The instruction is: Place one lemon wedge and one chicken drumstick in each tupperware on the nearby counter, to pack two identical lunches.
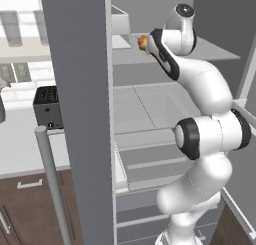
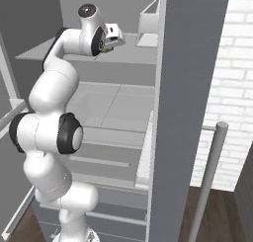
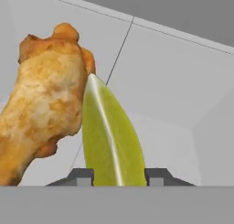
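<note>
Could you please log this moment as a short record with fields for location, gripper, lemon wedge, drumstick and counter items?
location: arm reaching onto the upper fridge shelf
gripper: closed around the lemon wedge
lemon wedge: yellow-green, upright between the fingertips
chicken drumstick: golden-brown, against the wedge's side, not gripped
counter: off-white, carries a dark toaster

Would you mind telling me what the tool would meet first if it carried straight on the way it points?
The tool already has the lemon wedge between its fingers; past that lies the pale fridge shelf. The chicken drumstick sits just left of that line, though depth is unclear.
</note>
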You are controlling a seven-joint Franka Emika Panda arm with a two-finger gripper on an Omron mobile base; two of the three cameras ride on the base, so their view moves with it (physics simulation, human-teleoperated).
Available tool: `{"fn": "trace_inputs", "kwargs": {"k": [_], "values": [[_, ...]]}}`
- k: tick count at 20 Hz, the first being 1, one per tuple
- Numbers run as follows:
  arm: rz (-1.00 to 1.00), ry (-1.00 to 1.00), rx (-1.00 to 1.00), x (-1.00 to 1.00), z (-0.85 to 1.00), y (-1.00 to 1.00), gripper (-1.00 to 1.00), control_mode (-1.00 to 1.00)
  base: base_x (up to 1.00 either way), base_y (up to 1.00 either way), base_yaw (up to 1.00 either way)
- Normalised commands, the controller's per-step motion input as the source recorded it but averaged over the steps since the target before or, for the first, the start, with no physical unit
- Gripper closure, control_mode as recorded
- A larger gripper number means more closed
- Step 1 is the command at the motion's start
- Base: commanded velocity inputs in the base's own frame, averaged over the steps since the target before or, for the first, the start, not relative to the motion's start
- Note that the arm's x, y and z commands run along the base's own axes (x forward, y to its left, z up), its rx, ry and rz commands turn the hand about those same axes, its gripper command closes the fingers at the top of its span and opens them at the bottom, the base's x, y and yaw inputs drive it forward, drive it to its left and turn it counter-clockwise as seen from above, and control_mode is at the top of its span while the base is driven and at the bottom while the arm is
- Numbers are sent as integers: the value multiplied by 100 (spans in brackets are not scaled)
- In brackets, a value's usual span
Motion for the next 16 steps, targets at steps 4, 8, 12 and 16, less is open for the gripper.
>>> {"fn": "trace_inputs", "kwargs": {"k": [4,8,12,16], "values": [[0,0,-6,-91,-27,12,100,-100,0,0,0],[0,0,-1,-100,-8,20,100,-100,0,0,0],[0,0,1,-100,4,3,100,-100,0,0,0],[0,0,6,-100,20,0,100,-100,0,0,0]]}}
